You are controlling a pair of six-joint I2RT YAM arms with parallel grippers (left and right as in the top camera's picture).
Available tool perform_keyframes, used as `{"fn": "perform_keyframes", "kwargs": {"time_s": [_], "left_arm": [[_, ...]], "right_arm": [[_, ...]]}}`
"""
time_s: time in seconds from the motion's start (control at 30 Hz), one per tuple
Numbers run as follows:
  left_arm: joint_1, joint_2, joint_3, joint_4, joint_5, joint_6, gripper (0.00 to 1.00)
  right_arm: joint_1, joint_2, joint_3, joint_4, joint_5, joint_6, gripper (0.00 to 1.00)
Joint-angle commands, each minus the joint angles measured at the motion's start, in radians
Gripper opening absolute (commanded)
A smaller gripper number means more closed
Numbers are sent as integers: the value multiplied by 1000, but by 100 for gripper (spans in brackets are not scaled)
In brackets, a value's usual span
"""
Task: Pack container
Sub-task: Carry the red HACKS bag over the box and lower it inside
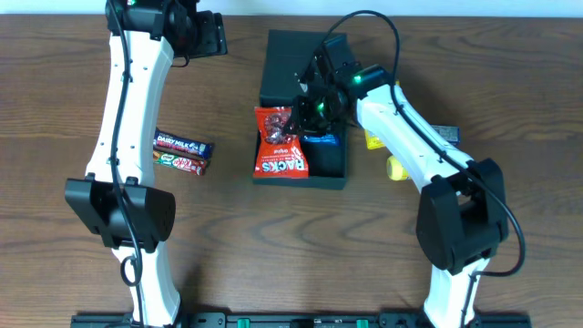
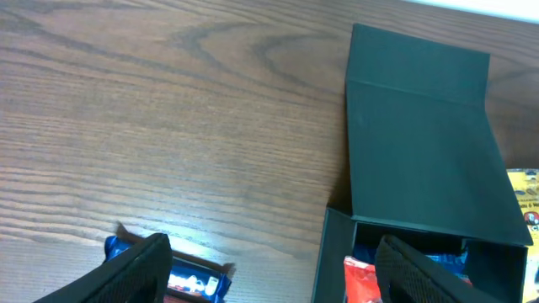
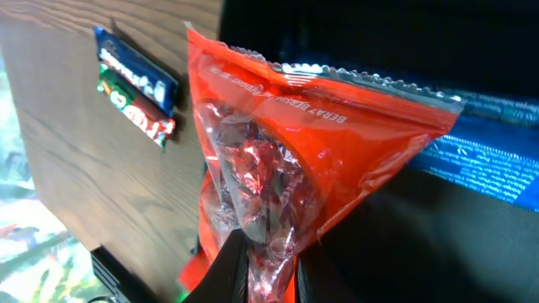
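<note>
The dark teal container (image 1: pixel 339 169) stands mid-table, its flap lid (image 1: pixel 288 64) laid open toward the back. A red snack bag (image 1: pixel 279 150) lies over the container's left front part, partly across the rim. My right gripper (image 1: pixel 306 113) is shut on the bag's clear crinkled end (image 3: pixel 268 252), seen close in the right wrist view. A blue packet (image 1: pixel 322 139) lies inside the container to the right of the bag. My left gripper (image 1: pixel 208 35) hangs open and holds nothing at the back left, away from the container (image 2: pixel 421 143).
A blue chocolate bar (image 1: pixel 183 143) and a red-green bar (image 1: pixel 182 164) lie on the wood left of the container. Yellow packets (image 1: pixel 393 169) and a grey item (image 1: pixel 444 134) lie to its right, under the right arm.
</note>
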Motion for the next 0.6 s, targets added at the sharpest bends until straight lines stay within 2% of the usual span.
{"fn": "perform_keyframes", "kwargs": {"time_s": [0.0,0.33,0.37,0.4,0.5,0.57], "left_arm": [[3,-10,21,-5,8,18,79],[3,-10,21,-6,8,18,79],[3,-10,21,-6,8,18,79],[3,-10,21,-6,8,19,79],[3,-10,21,-6,8,18,79],[3,-10,21,-5,8,18,79]], "right_arm": [[19,-27,-37,7,17,66,2],[47,-27,-142,98,13,114,2],[50,-27,-142,97,13,113,8],[52,-27,-142,95,13,109,26],[48,-29,-142,93,13,109,58],[39,-32,-136,81,8,109,67]]}}
